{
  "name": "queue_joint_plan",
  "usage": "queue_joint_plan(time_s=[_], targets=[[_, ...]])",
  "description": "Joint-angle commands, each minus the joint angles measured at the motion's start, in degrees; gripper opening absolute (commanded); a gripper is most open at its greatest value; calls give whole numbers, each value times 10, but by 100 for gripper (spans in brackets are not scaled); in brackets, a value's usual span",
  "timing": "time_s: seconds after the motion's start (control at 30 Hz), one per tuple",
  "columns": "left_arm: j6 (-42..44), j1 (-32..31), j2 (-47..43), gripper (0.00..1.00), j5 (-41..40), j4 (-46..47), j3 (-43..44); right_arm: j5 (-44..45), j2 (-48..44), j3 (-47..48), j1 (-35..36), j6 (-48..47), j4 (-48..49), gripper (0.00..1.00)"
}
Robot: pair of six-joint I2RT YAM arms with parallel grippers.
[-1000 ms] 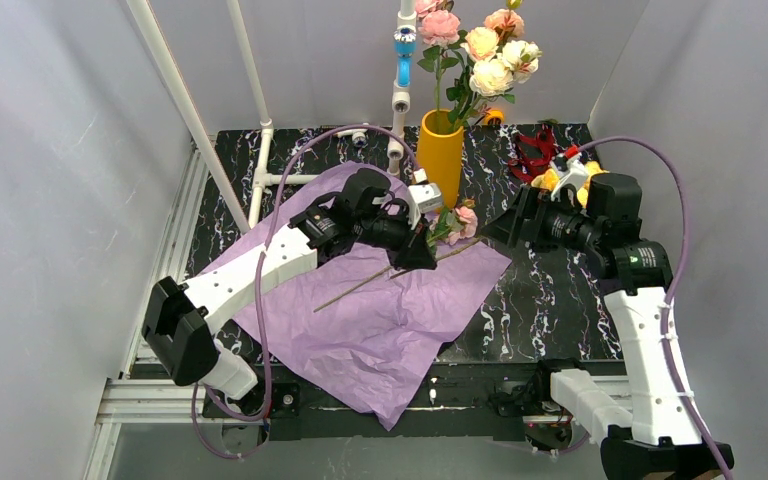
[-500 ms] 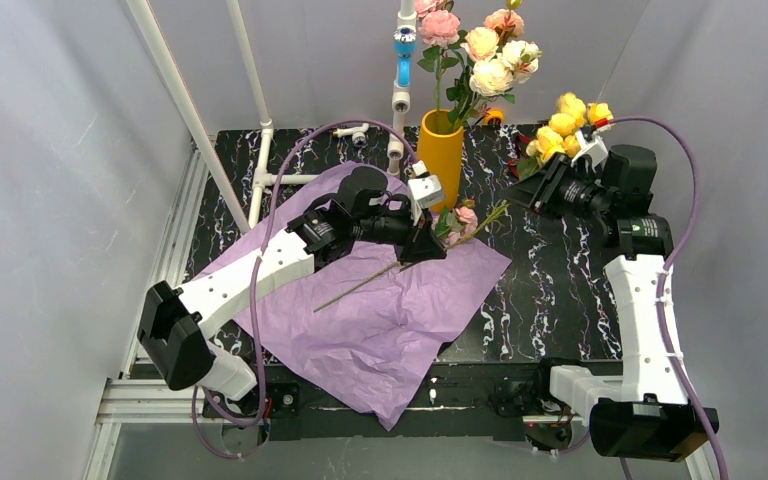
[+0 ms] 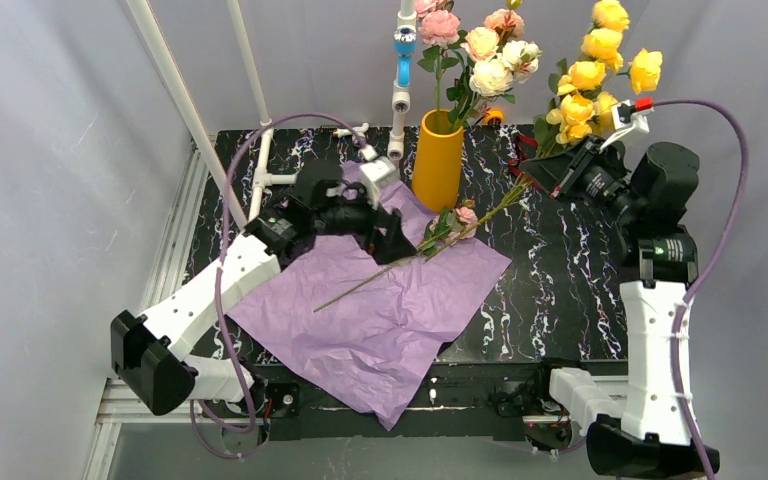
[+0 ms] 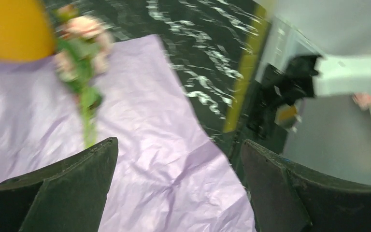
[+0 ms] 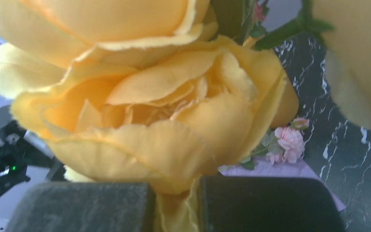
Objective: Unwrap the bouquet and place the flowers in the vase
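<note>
Standing high to the right of the vase (image 3: 438, 160), the yellow roses (image 3: 585, 80) are clamped at the stem by the closed right hand (image 3: 558, 172). A pink rose (image 3: 463, 217) lies on the paper (image 3: 380, 310) before the vase, just ahead of the left hand (image 3: 392, 240), whose jaws stand wide and hold nothing.

White L arm (image 3: 210, 295) & R arm (image 3: 650, 340), black joints, dark matte fingers (image 4: 67, 193), purple cables (image 3: 700, 102)
</note>
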Motion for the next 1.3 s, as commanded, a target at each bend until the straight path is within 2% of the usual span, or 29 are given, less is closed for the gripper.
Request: queue_joint_plan(time_s=[0.0, 0.2, 0.43, 0.63, 0.8, 0.93, 1.07, 1.27], targets=[[-68, 96, -37, 98, -35, -53, -28, -21, -47, -6, -1, -43, 98, 1], [-60, 169, -54, 98, -84, -66, -72, -55, -30, 47, -1, -127, 130, 1], [-66, 175, -54, 98, -76, -30, -99, -61, 58, 150, -1, -212, 156, 1], [-66, 175, -48, 98, -76, -25, -90, -27, 144, 234, 4, -204, 237, 1], [-67, 175, -45, 98, -71, -23, -85, -10, 228, 327, 23, -214, 245, 1], [-63, 175, -41, 98, -78, -23, -79, 45, 275, 383, 95, -302, 201, 1], [-63, 175, -41, 98, -79, -20, -79, 123, 311, 405, 164, -382, 199, 1], [-62, 178, -45, 98, -80, -21, -76, 168, 364, 442, 206, -450, 194, 1]])
